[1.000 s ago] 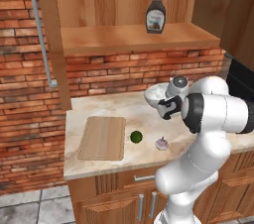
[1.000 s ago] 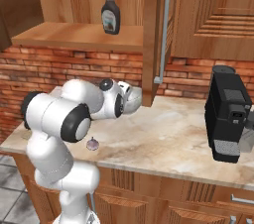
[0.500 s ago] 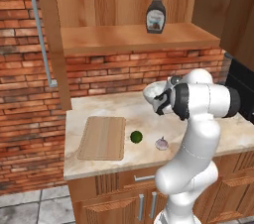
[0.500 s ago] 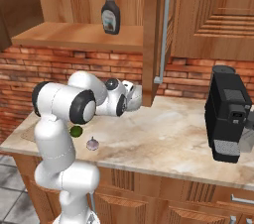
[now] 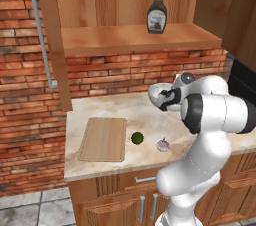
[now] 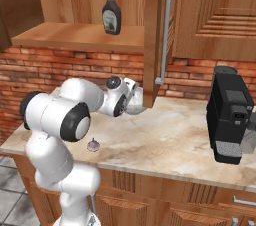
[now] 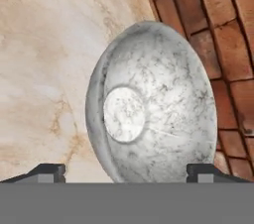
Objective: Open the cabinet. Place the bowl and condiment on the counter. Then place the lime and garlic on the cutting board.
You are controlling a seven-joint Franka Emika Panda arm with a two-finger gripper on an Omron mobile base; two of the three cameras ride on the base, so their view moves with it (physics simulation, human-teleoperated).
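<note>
While the round white speckled bowl (image 7: 154,104) sits on the beige stone counter (image 5: 125,115), more waits
Gripper (image 7: 126,171) fingers apart; dark brown bottle (image 5: 157,12) stays shelved, green lime (image 5: 137,137) and garlic (image 5: 163,145) off the board

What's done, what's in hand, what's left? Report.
Done: cabinet open; bowl looks set on the counter. In hand: the gripper is open, fingers wide either side of the bowl. Left: condiment is up on the shelf; lime and garlic lie beside the board, not on it.
</note>
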